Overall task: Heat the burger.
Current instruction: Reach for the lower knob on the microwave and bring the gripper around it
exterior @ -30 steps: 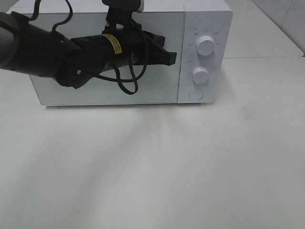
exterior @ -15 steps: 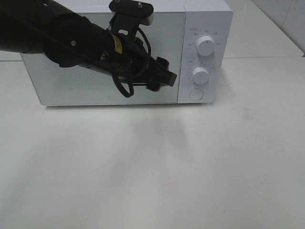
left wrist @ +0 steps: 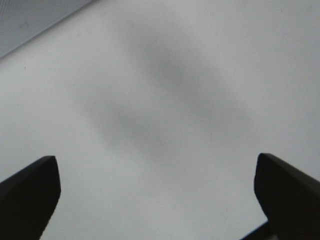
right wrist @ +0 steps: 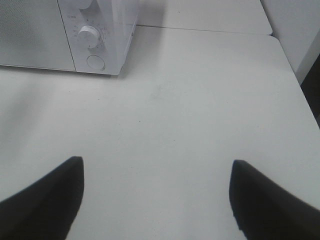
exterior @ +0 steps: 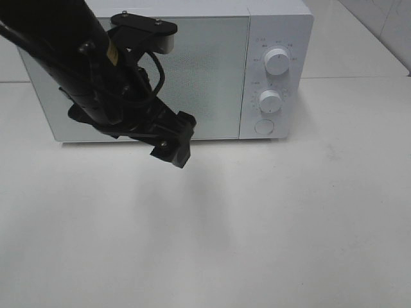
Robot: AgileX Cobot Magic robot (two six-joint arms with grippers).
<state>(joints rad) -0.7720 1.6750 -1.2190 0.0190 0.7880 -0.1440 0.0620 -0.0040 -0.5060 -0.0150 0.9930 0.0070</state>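
Left fingers [left wrist: 30, 195] spread wide, empty; right fingers [right wrist: 45, 200] likewise — microwave [exterior: 212, 64] shut.

The left arm [exterior: 77, 64] is slanted downward, and the left gripper [exterior: 172, 144] is pointed down with its jaws spread wide. The right gripper [right wrist: 156, 167] is likewise held with jaws wide apart.

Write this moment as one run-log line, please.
microwave: door closed | burger: not in view | left fingers: open, empty, above table | right fingers: open, empty
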